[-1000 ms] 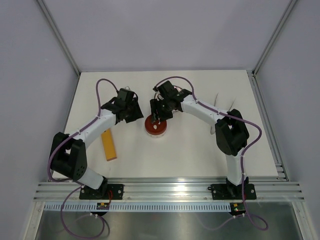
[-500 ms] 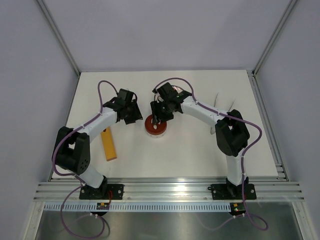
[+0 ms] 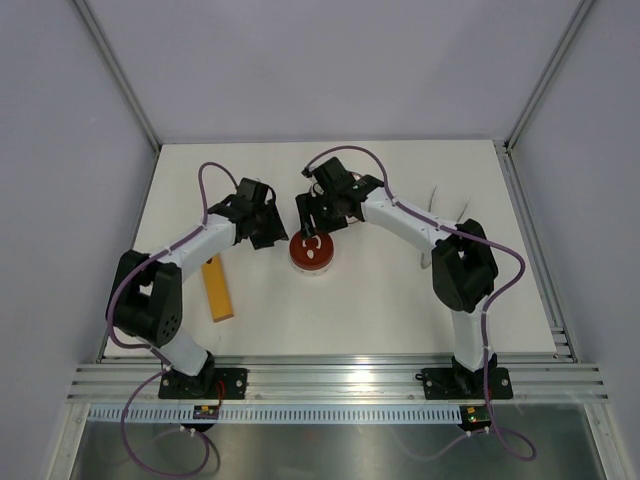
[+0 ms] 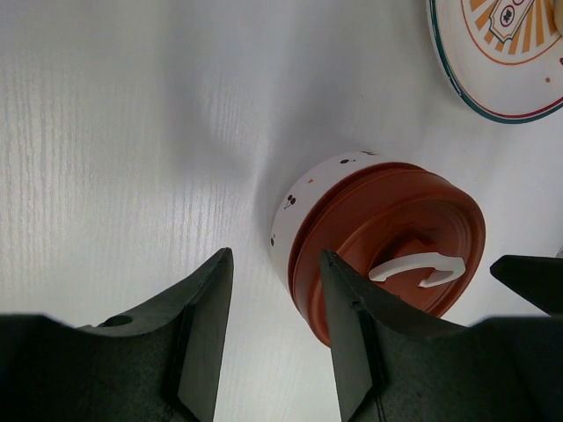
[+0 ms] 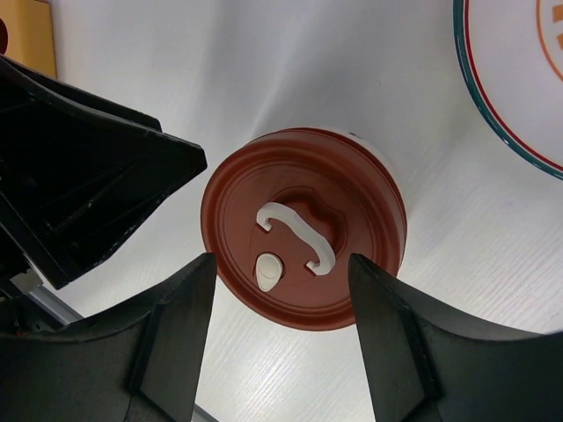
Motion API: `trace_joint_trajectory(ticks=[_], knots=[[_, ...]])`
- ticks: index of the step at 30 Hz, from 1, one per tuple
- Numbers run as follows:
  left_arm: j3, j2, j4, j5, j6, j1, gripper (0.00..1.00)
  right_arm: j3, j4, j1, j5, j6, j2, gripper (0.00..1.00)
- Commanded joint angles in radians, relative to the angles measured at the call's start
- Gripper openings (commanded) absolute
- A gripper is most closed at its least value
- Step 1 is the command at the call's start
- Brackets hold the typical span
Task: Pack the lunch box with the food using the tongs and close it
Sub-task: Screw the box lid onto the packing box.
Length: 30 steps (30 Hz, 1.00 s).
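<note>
One tin (image 3: 312, 253): mid-table, with the lid (image 5: 303, 251) seated on it.
Food: none visible; I judge it is packed inside.
Left to do: perhaps only pressing the lid.
Right gripper (image 5: 281, 260): spread, empty, over the lid.
Left gripper (image 4: 274, 257): parted, empty, beside the tin.
Table (image 3: 400, 310): white, with a plate (image 4: 519, 53) near the tin; pale walls around.

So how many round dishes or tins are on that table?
2. A small round tin with a dark-red lid sits on the white tabletop; a flat round white patterned plate lies close beside it, not touching. More could be hidden from the cameras.
</note>
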<state>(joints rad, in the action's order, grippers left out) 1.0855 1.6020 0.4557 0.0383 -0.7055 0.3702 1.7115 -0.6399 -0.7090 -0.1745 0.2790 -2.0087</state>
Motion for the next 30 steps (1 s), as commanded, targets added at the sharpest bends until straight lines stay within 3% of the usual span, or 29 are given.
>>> trace_joint_trajectory(ticks=[1,12,20,30], knots=[[-0.012,0.013,-0.034,0.015,0.001,-0.007,0.47,0.045,0.008,-0.004,-0.022,-0.041,-0.031,0.69],[-0.016,0.036,-0.040,0.029,0.011,-0.014,0.47,0.060,-0.001,-0.003,-0.075,-0.083,-0.068,0.67],[-0.021,0.042,-0.043,0.028,0.015,-0.022,0.47,0.042,0.003,-0.003,-0.089,-0.104,-0.052,0.45],[-0.015,0.061,-0.046,0.037,0.018,-0.028,0.47,0.010,0.003,-0.004,-0.065,-0.136,-0.024,0.26]])
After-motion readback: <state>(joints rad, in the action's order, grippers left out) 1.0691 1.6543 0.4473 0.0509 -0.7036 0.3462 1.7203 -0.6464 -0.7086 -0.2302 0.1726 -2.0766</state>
